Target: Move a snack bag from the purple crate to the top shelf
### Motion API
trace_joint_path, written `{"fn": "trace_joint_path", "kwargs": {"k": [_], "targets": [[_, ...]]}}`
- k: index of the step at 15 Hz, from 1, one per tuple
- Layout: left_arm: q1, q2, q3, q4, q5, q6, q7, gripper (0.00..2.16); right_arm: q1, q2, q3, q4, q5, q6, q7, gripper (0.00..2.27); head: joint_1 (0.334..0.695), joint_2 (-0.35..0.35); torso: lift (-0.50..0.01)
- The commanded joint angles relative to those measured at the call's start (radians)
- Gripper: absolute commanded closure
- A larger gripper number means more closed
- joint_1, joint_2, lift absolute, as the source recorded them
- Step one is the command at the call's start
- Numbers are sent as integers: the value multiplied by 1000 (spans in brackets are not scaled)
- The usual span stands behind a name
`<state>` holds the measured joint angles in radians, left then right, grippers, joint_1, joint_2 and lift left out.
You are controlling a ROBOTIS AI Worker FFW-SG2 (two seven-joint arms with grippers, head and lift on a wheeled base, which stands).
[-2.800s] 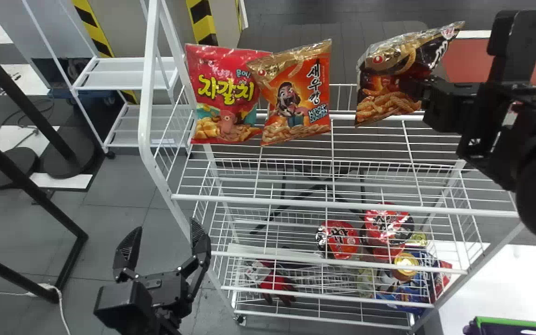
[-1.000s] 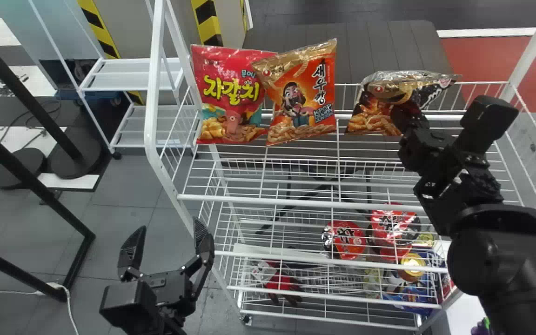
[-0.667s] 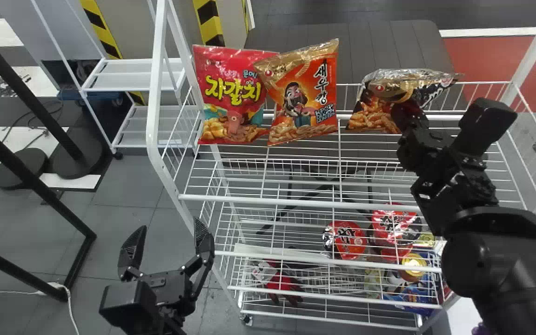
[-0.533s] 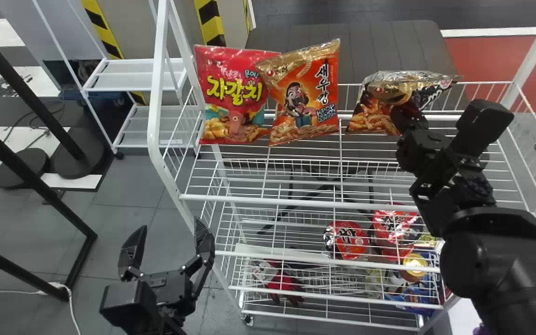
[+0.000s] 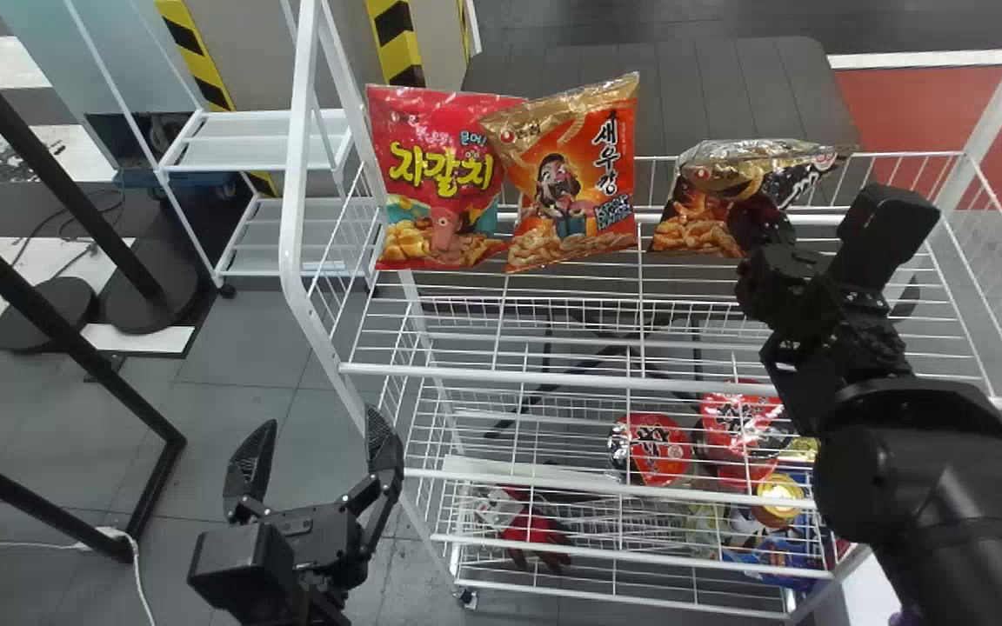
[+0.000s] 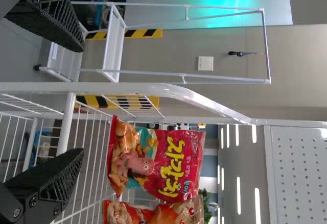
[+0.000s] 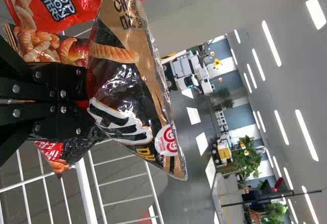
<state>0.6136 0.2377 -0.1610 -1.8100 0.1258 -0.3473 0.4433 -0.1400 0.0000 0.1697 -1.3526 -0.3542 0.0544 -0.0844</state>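
While we are looking through the head view, a white wire rack point(image 5: 292, 209) is standing on a grey tiled floor point(image 5: 231, 365). Our right tool point(image 5: 762, 222) is grasping the snack bag point(image 5: 727, 161) at the top shelf point(image 5: 553, 376), to the right of the orange bag point(image 5: 562, 183) and red bag point(image 5: 436, 178); we are not managing to tell whether it is touching the wires. Wires are partly hiding red-lidded bowls point(image 5: 657, 448) lower down. Our left tool point(image 5: 320, 422) is waiting, spread wide, beside the rack.

In the left wrist view, that left tool point(image 6: 80, 100) is facing a pale wall point(image 6: 301, 66) and striped ceiling lights; the edge is cutting off the orange bag.

In the right wrist view, the snack bag is covering our fingertips, and leafy plants point(image 7: 245, 157) are standing in the hall behind.
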Motion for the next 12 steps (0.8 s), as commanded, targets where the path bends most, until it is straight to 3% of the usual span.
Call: {"fn": "trace_joint_path", "kwargs": {"k": [1, 2, 4, 7, 9, 12], "targets": [[0, 0, 2, 3, 2, 0, 0, 124, -10, 1, 2, 21, -2, -3, -5, 1666, 695, 147, 0], [0, 2, 2, 3, 3, 0, 0, 124, -13, 1, 2, 26, 3, -3, -20, 1666, 695, 147, 0], [-2, 0, 2, 4, 3, 0, 0, 124, -16, 1, 2, 32, 3, -3, -21, 1369, 695, 144, 0], [-5, 0, 2, 11, 3, 0, 0, 124, -21, 1, 1, 35, 3, 3, -23, 1305, 695, 143, 0], [-3, 0, 2, 9, 3, 0, 0, 124, -29, 1, 1, 43, 1, 25, -23, 1126, 695, 143, 0], [-5, 0, 2, 11, 3, 0, 0, 124, -39, 1, 7, 56, -2, 40, -21, 1126, 695, 145, 0]]}}
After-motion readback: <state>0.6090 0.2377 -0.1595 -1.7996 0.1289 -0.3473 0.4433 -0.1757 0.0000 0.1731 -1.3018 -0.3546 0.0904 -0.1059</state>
